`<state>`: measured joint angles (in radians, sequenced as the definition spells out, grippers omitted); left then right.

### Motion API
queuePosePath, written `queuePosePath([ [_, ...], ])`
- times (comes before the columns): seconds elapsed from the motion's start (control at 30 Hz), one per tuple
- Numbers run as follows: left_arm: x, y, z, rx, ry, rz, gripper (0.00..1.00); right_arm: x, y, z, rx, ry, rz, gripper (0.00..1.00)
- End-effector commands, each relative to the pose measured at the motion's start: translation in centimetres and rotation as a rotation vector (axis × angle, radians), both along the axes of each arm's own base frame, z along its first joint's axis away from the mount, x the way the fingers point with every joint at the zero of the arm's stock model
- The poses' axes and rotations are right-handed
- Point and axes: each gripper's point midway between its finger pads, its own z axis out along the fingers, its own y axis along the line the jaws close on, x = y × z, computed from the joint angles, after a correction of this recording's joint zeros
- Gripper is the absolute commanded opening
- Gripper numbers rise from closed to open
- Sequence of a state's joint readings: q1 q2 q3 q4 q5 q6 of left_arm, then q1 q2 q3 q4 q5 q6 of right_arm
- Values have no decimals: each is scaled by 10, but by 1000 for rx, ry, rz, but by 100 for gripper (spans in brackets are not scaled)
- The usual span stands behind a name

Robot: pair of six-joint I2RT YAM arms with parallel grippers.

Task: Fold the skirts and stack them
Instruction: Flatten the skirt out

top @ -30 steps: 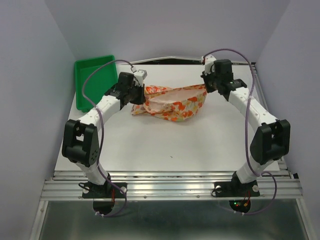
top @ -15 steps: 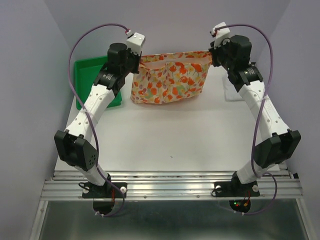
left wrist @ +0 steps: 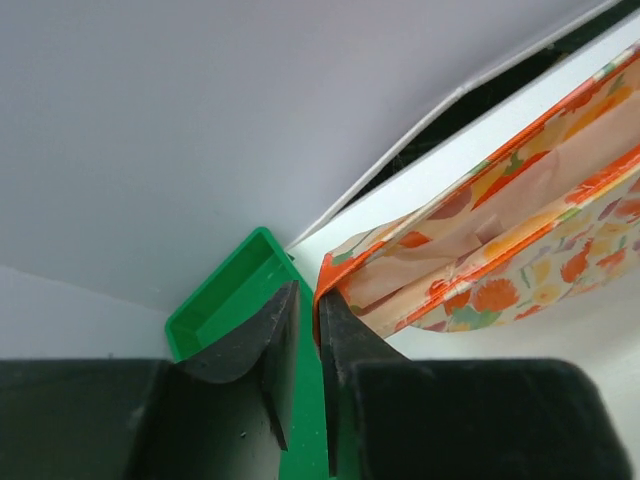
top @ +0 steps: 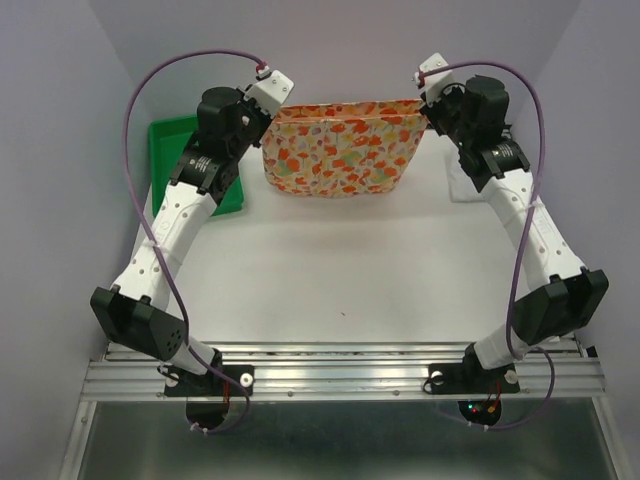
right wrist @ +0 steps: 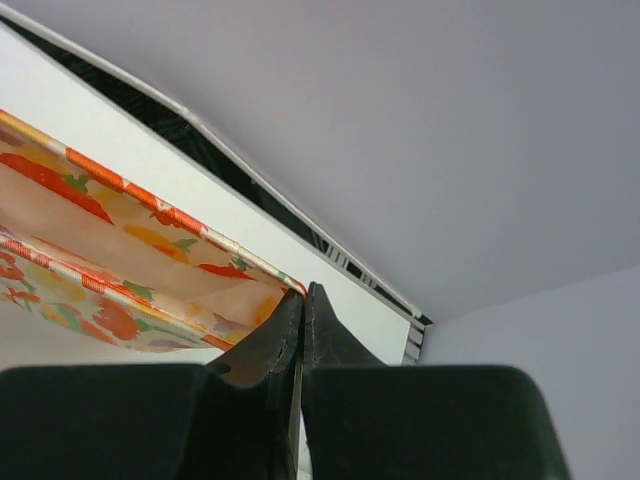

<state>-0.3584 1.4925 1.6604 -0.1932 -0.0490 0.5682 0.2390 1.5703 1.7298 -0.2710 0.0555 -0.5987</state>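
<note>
1. Both arms have risen and spread since a second ago. The floral skirt [top: 340,155], then bunched low between them, now hangs like a small curtain over the far part of the worktop [top: 330,270].
2. Its top edge runs nearly level from hand to hand and the lower hem hangs free above the surface. The green tray [top: 170,150] sits just left of it, behind the left arm.
3. The right hand [right wrist: 303,295] is clamped fully closed on the skirt's upper right corner. The orange hem meets its fingertips with no gap.
4. The left hand [left wrist: 305,295] has eased, and a thin slit shows between its fingers with the tray's green visible through it. The upper left corner lies against one fingertip, and I cannot tell whether it is still pinched.
5. The step in hand looks like spreading the skirt flat before folding.
6. To do it well, both hands should probably come down together with the top edge kept taut. The lower hem should touch first, then the cloth can be drawn out so it lies smooth.
7. Release is best made at the surface, both sides at once. If the left corner slips free up here, the skirt will likely swing toward the right hand and bunch again.
</note>
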Motion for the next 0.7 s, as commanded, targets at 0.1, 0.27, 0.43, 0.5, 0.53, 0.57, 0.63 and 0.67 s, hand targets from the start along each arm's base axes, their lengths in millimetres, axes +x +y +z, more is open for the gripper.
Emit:
queuePosePath([
  [0.1,-49,86,58,-17,-92,239,0,-62,-84,63,-211,-115,-217,1],
  [0.27,-115,69,78,-104,-128,61,0,-118,-76,68,-274,-72,-93,1],
  [0.43,-166,58,70,-158,-121,-59,0,-174,-59,62,-296,-24,70,1],
  [0.5,-184,51,66,-191,-111,-115,0,-196,-51,57,-286,10,136,1],
  [0.53,-200,50,60,-190,-105,-145,0,-205,-49,58,-277,11,152,1],
  [0.57,-210,46,58,-197,-104,-180,0,-221,-48,55,-272,25,171,1],
  [0.63,-231,48,52,-225,-106,-195,0,-237,-42,58,-247,24,215,1],
  [0.67,-239,45,49,-229,-104,-221,0,-249,-41,54,-225,44,226,1],
])
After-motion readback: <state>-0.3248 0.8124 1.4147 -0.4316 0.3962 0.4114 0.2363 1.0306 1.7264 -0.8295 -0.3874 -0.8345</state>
